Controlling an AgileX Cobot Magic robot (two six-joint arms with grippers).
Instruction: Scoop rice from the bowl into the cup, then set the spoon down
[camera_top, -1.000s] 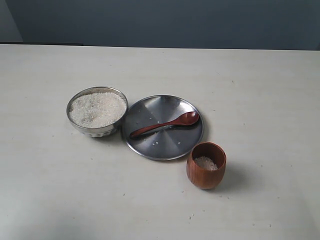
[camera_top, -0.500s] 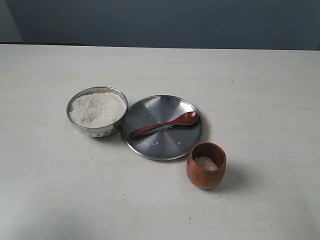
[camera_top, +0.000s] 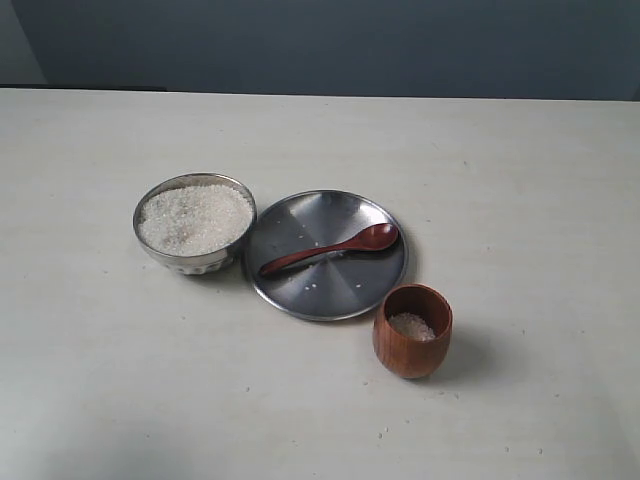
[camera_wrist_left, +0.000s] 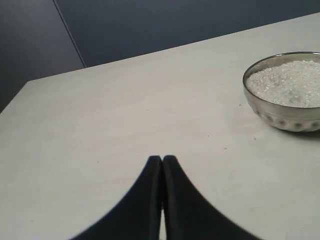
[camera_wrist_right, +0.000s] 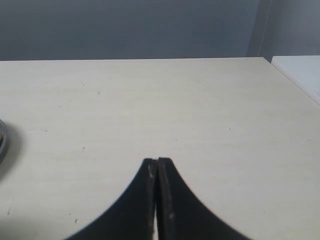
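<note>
The steel bowl (camera_top: 195, 224) stands left of centre, heaped with white rice (camera_top: 194, 217); it shows too in the left wrist view, the bowl (camera_wrist_left: 286, 91) and its rice (camera_wrist_left: 289, 82). The wooden spoon (camera_top: 332, 248) lies on the flat steel plate (camera_top: 310, 290). A wooden cup (camera_top: 412, 331) in front of the plate holds a little rice (camera_top: 411, 326). My left gripper (camera_wrist_left: 162, 160) is shut and empty, well away from the bowl. My right gripper (camera_wrist_right: 157, 162) is shut and empty over bare table. Neither gripper appears in the exterior view.
A few stray grains lie on the plate and on the pale table (camera_top: 380, 434) near the cup. The plate's edge (camera_wrist_right: 2, 140) peeks into the right wrist view. A white surface (camera_wrist_right: 300, 72) adjoins the table's far corner. A dark wall stands behind.
</note>
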